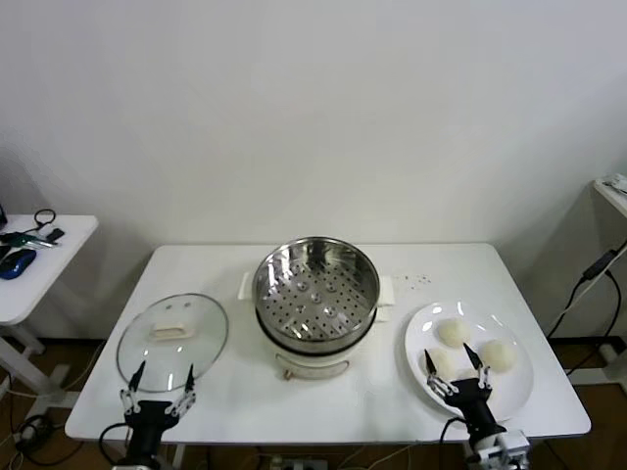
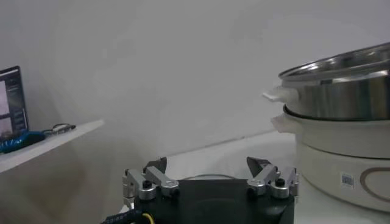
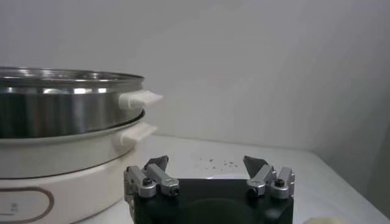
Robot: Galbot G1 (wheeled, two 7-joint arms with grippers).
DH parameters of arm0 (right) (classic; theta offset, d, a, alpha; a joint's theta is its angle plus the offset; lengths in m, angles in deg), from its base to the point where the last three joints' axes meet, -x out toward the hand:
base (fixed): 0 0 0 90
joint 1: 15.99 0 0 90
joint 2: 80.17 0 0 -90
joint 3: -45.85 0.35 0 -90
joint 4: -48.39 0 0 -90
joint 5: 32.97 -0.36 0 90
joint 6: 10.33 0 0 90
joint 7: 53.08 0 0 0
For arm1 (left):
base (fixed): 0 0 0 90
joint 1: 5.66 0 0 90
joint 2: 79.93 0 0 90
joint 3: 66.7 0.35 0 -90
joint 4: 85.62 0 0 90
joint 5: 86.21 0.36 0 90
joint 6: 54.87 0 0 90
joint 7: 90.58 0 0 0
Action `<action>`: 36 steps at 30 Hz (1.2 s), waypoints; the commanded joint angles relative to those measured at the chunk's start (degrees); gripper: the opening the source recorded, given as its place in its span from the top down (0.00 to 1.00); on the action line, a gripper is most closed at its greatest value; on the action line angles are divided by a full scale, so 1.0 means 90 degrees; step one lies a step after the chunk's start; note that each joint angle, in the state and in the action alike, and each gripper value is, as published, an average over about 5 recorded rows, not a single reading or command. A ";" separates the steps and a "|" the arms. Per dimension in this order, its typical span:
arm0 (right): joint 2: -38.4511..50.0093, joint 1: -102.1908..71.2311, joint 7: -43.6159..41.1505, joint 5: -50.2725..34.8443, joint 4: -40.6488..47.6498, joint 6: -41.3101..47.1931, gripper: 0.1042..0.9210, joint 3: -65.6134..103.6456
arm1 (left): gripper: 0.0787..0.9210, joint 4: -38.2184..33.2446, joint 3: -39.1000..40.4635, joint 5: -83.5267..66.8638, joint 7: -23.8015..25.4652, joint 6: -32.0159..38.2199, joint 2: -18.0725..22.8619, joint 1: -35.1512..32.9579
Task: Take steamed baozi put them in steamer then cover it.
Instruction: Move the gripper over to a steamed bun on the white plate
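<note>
Steel steamer (image 1: 316, 292) sits empty between both grippers; the baozi (image 1: 453, 332) lie just past the right gripper (image 1: 458, 369) fingers, spread ready. Left gripper (image 1: 162, 384) spread by the glass lid (image 1: 172, 339)

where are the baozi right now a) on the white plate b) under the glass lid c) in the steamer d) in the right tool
a: the baozi sit on the white plate to the right of the steamer, whose perforated basket holds nothing.

3 baozi (image 1: 454, 332) beside empty steamer (image 1: 316, 283)
</note>
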 commanded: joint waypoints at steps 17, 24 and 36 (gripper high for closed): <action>0.3760 0.2213 -0.3558 0.0445 0.0850 0.2181 0.12 -0.0420 | 0.12 -0.0061 0.0155 -0.0131 -0.0322 -0.0006 -0.0055 -0.0002; 0.5036 0.3716 -0.5256 0.1016 0.1706 0.1709 0.12 -0.1482 | 0.12 -0.0050 0.0160 -0.0173 -0.0340 0.0012 -0.0125 -0.0040; 0.5111 0.8864 -0.6752 0.1643 0.3220 0.1078 0.12 -0.6473 | 0.12 0.0036 0.0178 -0.0252 -0.0328 -0.0039 -0.0144 0.0056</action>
